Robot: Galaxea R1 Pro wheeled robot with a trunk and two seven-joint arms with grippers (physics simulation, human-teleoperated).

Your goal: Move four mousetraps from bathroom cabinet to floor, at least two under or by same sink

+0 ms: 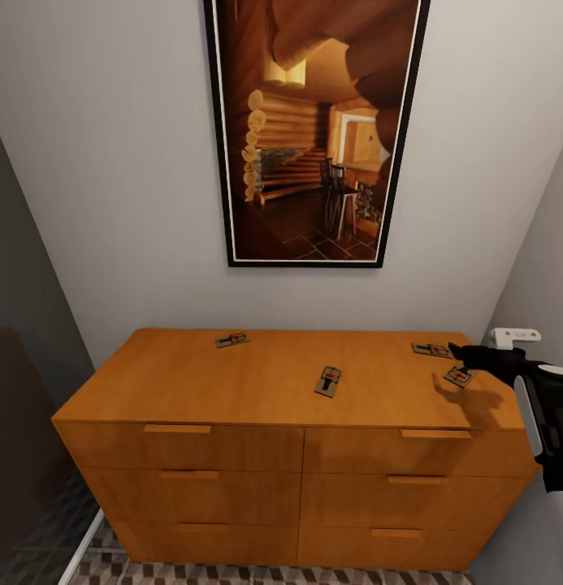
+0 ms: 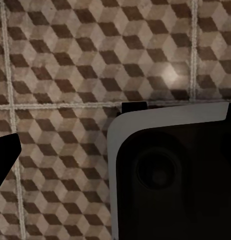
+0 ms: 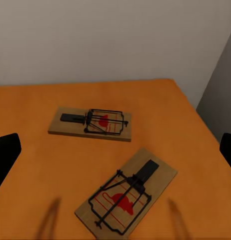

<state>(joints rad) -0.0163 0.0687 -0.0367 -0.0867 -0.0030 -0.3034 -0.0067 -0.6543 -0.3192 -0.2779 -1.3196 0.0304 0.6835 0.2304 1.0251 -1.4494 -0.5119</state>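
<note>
Step in hand: the first pickup is judged to be under approach. All four mousetraps are seen lying flat on the top of the cabinet (image 1: 232, 382); none is judged to have been moved to the bathroom floor (image 2: 70, 60) yet.

Count of mousetraps: four. The far-left trap (image 1: 231, 340) is found near the back edge, left of centre. The middle trap (image 1: 328, 380) is found near the centre of the top. The rear right trap (image 1: 432, 350) and the front right trap (image 1: 459, 375) are found near the right end, close together but apart. The same pair is shown in the right wrist view, rear trap (image 3: 90, 123) and nearer trap (image 3: 126, 192), each with dark wire and a red mark.

Count of drawer fronts: six, in two columns of three, each with one flat bar handle. One framed picture (image 1: 313, 130) is hung on the wall above.

Right gripper (image 1: 464, 357): held just above the right-hand pair, fingers spread wide, nothing between them; dark fingertips are seen at both sides of the right wrist view, and a shadow is cast on the wood beside the front trap.

Left gripper (image 2: 5, 157): one dark fingertip is seen over the tiled floor; whether it is spread or closed cannot be told. Nothing is seen held in it.

Next move, as judged: the right gripper is to be lowered over the nearer trap, aligned across its narrow width, and closed on the board edges. The thin, flat board is judged likely to slip.
</note>
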